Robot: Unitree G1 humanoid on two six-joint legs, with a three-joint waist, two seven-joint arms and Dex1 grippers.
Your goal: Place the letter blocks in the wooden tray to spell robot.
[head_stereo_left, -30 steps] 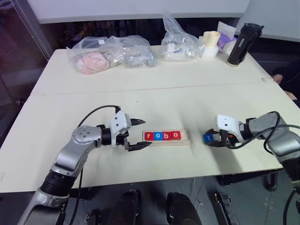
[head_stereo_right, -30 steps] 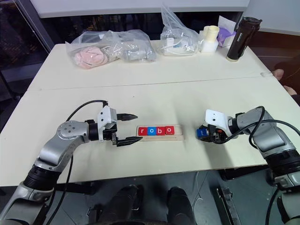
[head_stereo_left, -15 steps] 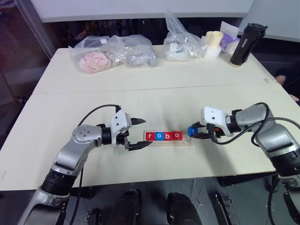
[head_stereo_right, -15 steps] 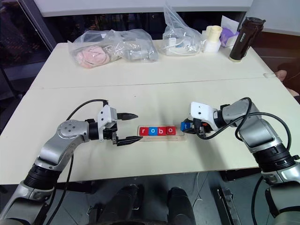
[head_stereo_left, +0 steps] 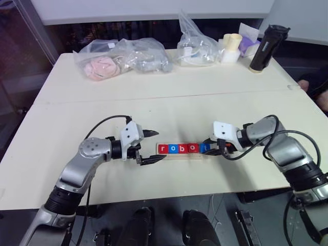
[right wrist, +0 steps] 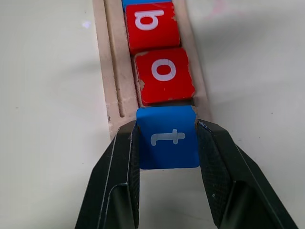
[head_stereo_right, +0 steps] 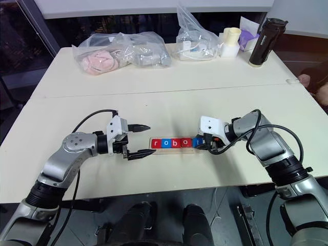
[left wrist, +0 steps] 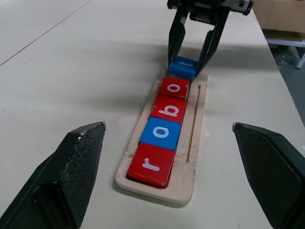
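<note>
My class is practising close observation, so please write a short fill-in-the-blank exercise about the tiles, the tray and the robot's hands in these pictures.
1. The right hand grips a blue tile bearing the letter ____.
2. The wooden tray already holds ____ tiles, reading r, o, b, o.
3. The tile with the letter r is coloured ____.
4. The left hand holds nothing; its fingers are ____.

Missing words: t; four; red; open

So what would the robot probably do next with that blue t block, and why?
Probably lower the t block the last bit into the wooden tray and let go. The right end effector is shut on it right behind the second o, with r, o, b, o already in place. Whether it is fully seated cannot be told.
</note>
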